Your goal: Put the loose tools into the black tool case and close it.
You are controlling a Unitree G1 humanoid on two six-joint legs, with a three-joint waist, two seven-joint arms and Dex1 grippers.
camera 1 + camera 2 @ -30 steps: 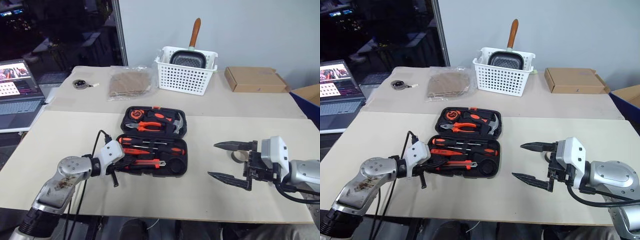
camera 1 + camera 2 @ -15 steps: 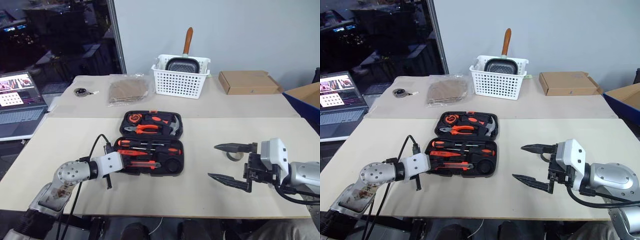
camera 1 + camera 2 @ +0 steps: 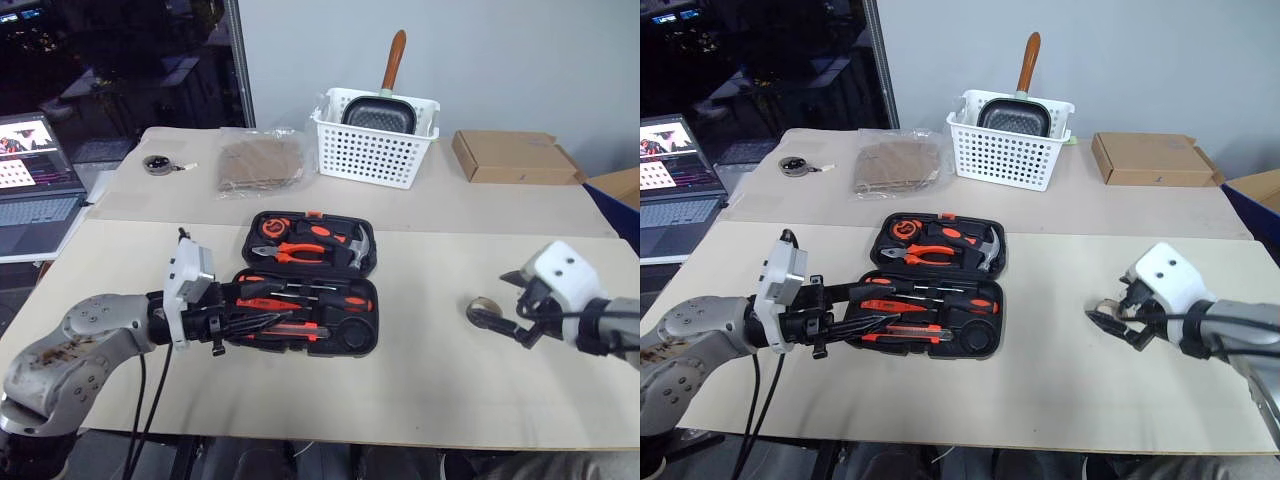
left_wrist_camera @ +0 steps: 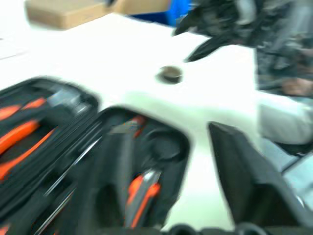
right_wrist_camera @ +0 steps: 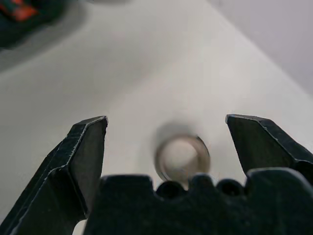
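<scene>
A black tool case [image 3: 310, 282] lies open on a pale table [image 3: 420, 390], and everything here is placed relative to it. Orange-handled screwdrivers and a utility knife are seen seated in the near half of the case, pliers and a hammer in the far half. One loose tool is left out: a small grey tape roll [image 3: 483, 311], lying flat on the table well to the right of the case. The right gripper [image 3: 514, 309] is held just beside and above the roll, its two black fingers spread wide and empty, with the roll seen between them in the right wrist view. The step in hand is judged to be picking up this roll. For a sound grip the fingers should be lowered until they straddle the ring, then closed across its width, so it is not skidded away. The left gripper [image 3: 268, 308] is stretched over the near-left part of the case, its fingers parted and nothing held. It could be judged an obstacle when the roll is carried to the round recess. Beyond the case stand a white basket [image 3: 373, 140], a cardboard box [image 3: 515, 157] and a plastic bag [image 3: 260, 165]; a laptop [image 3: 35, 175] sits far left.
</scene>
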